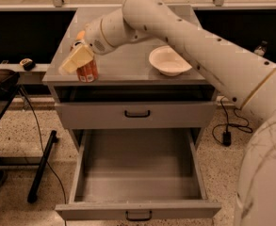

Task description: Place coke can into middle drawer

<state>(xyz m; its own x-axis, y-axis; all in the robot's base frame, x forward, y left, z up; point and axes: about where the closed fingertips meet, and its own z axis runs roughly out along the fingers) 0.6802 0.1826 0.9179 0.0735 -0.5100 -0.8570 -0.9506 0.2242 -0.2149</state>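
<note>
The coke can [89,73] is an orange-red can at the front left corner of the cabinet top. My gripper [80,64] reaches down from the right, and its cream fingers [74,60] are open in front of the can's upper part, hiding the top. The can leans slightly, with its base at the cabinet surface. The middle drawer [137,210] is the lower grey drawer. It is pulled fully out below, and its tray holds nothing.
A white bowl [168,60] sits on the cabinet top to the right of the can. A bit of an orange ball [81,34] shows behind my wrist. The upper drawer front [137,113] is closed. A black stand [41,166] and cables are on the floor at the left.
</note>
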